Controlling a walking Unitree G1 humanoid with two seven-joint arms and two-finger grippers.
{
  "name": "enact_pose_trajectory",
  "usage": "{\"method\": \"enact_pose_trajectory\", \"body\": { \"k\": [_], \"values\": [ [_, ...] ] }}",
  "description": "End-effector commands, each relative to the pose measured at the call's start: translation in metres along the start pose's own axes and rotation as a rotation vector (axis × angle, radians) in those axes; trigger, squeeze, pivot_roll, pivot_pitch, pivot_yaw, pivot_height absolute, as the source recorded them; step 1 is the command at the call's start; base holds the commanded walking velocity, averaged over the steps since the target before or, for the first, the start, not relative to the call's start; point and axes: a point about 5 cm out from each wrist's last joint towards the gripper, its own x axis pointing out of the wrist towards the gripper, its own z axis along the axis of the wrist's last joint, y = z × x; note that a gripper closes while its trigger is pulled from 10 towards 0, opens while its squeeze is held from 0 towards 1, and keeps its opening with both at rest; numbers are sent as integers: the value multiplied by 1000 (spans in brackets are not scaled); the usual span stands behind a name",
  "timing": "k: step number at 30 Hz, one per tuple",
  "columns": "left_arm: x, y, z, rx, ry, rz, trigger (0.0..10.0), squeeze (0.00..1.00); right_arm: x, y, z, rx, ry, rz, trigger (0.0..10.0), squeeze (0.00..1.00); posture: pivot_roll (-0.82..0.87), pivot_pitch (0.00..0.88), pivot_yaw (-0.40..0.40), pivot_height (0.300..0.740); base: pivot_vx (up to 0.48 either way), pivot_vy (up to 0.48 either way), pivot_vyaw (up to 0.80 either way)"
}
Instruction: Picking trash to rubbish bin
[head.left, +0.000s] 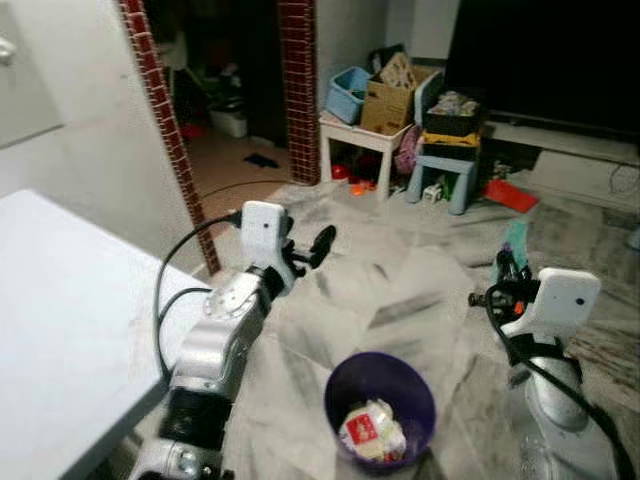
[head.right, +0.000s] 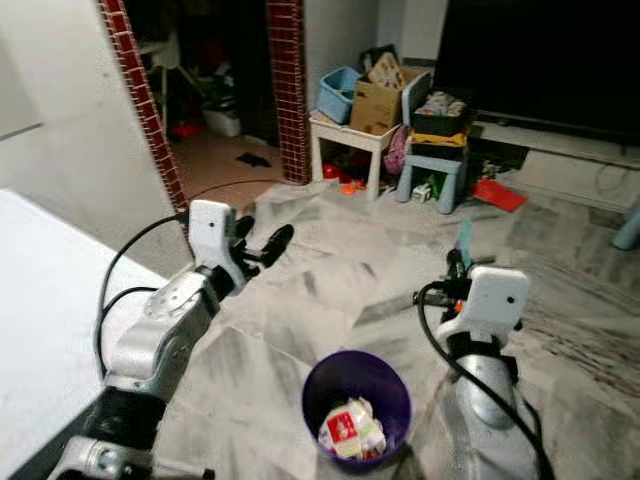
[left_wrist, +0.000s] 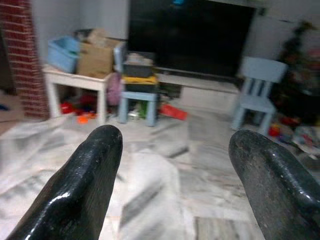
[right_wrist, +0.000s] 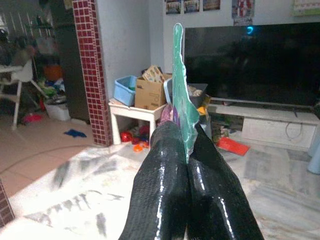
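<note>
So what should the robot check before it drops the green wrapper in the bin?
1. Right tool shut on wrapper: ok.
2. Bin upright with its mouth open: ok.
3. Room left in bin above the trash: ok.
4. Wrapper over the bin: not ok, it is off to the right and farther out.
5. Left tool open and holding nothing: ok.
6. Wrapper gripped firmly enough: cannot tell.
</note>
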Motion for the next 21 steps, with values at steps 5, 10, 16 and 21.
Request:
{"method": "enact_pose_trajectory", "body": {
  "k": [5, 10, 16, 21],
  "values": [
    [-6, -1, 0, 69, 18, -98, 10000, 0, 1, 7, 2, 28, -3, 17, 10000, 0, -210, 14, 28, 740, 0, 0, 0],
    [-8, -10, -11, 130, 83, -217, 10000, 0, 4, -1, 0, 9, 17, -7, 10000, 0, -211, 30, 35, 740, 0, 0, 0],
    [-16, -19, -24, 198, 136, -350, 10000, 0, 5, -9, 1, -21, 14, -22, 10000, 0, -217, 47, 46, 740, 0, 0, 0],
    [-18, -23, -29, 208, 167, -413, 10000, 0, 4, -13, 0, -24, 19, -48, 10000, 0, -225, 58, 62, 740, 0, 0, 0]
  ]
}}
